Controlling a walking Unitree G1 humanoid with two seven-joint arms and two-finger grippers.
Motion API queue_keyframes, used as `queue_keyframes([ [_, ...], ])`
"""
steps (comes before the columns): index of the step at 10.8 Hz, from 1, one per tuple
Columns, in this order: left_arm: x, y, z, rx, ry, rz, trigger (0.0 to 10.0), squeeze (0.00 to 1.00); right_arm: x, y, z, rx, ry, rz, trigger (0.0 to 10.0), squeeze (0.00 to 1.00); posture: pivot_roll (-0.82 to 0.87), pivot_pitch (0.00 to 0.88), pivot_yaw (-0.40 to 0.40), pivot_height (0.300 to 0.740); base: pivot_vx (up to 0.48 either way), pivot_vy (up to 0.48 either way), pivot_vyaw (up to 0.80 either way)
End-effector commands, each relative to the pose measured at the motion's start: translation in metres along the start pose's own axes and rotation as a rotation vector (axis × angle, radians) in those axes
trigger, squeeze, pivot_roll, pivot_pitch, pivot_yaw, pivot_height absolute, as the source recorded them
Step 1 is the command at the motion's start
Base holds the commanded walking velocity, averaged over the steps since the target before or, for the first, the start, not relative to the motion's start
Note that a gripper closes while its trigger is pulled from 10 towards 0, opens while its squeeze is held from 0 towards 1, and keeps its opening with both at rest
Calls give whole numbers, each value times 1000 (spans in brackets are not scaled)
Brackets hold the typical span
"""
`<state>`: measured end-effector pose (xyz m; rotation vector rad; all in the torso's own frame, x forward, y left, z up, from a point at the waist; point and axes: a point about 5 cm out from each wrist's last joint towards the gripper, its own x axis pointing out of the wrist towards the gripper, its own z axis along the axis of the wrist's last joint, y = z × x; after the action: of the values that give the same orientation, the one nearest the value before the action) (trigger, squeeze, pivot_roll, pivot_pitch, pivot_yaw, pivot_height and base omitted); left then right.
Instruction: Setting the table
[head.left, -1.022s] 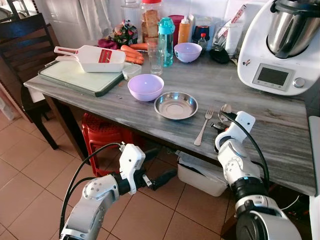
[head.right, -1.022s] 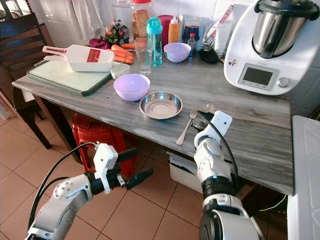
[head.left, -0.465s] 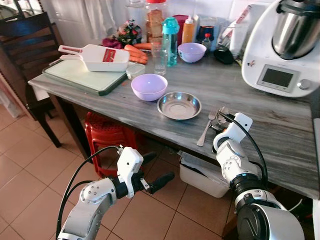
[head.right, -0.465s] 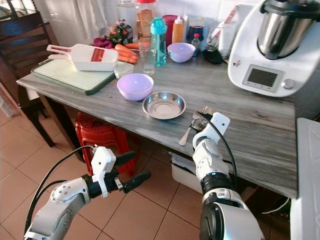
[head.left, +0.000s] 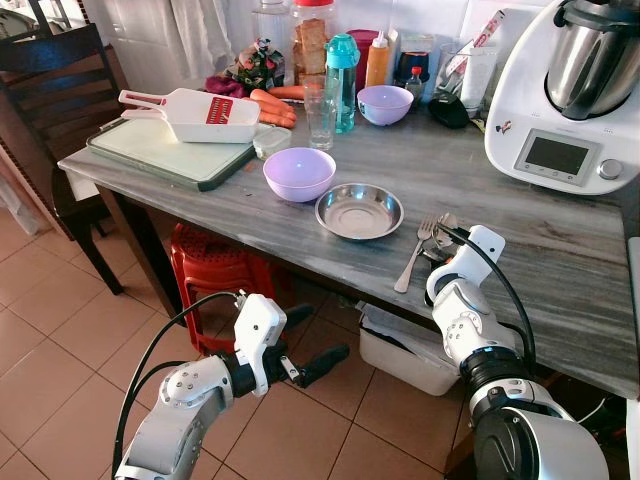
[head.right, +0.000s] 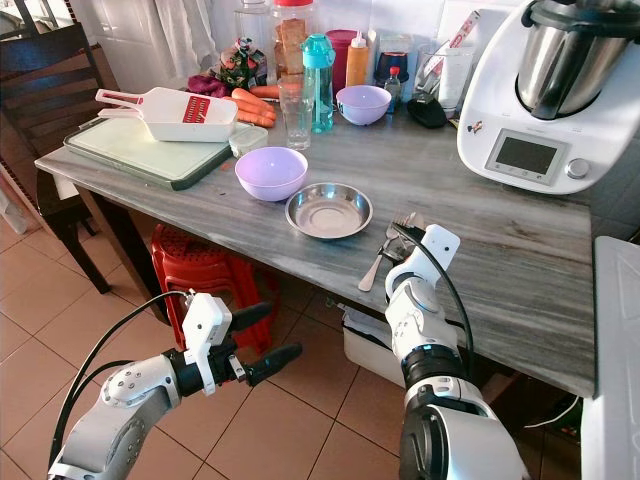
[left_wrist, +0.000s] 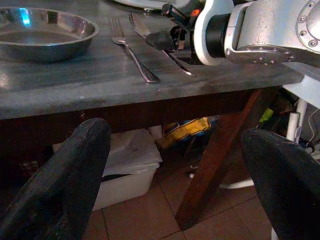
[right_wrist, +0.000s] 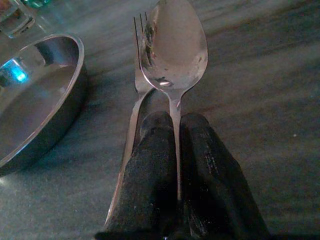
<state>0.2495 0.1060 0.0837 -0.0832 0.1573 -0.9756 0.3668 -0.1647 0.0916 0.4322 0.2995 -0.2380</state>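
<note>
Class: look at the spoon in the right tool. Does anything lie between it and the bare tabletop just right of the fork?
Nothing visible does. The right tool is shut on the shiny metal spoon, beside the metal fork by the round steel plate; the grey wood-grain tabletop to its right is bare.

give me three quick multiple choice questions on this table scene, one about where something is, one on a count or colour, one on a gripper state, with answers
1. Where does the silver metal fork lie?
A. Inside the round steel dish
B. On the grey table, beside the dish
C. On the green cutting board

2. How many lilac plastic bowls are on the table?
A. One
B. Two
C. Four

3. What is the right gripper doing?
A. Shut on a spoon handle
B. Open above the glass
C. Holding the teal bottle

Answers:
1. B: the fork rests flat on the grey wooden table, beside the round steel dish.
2. B: one lilac bowl sits near the dish, another at the back.
3. A: the wrist view shows both black fingers closed on the handle of the silver spoon.
</note>
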Motion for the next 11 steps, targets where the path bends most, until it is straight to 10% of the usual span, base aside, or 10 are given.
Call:
queue_keyframes([
  [1, 0, 0, 3, 23, 0, -2, 10000, 0, 2, 5, 9, 13, -23, 10, 10000, 0, 111, 0, 6, 740, 0, 0, 0],
  [9, 2, 0, 8, 43, -12, 15, 10000, 0, 6, -7, 11, -43, -30, -51, 10000, 0, 112, 0, 9, 740, 0, 0, 0],
  [10, 3, 0, 8, 43, -12, 16, 10000, 0, 7, -6, 12, -36, -29, -40, 10000, 729, 114, 0, 7, 740, 0, 0, 0],
  [11, 3, 0, 8, 43, -12, 15, 10000, 0, 7, -4, 12, -39, -28, -40, 10000, 996, 114, 0, 6, 740, 0, 0, 0],
])
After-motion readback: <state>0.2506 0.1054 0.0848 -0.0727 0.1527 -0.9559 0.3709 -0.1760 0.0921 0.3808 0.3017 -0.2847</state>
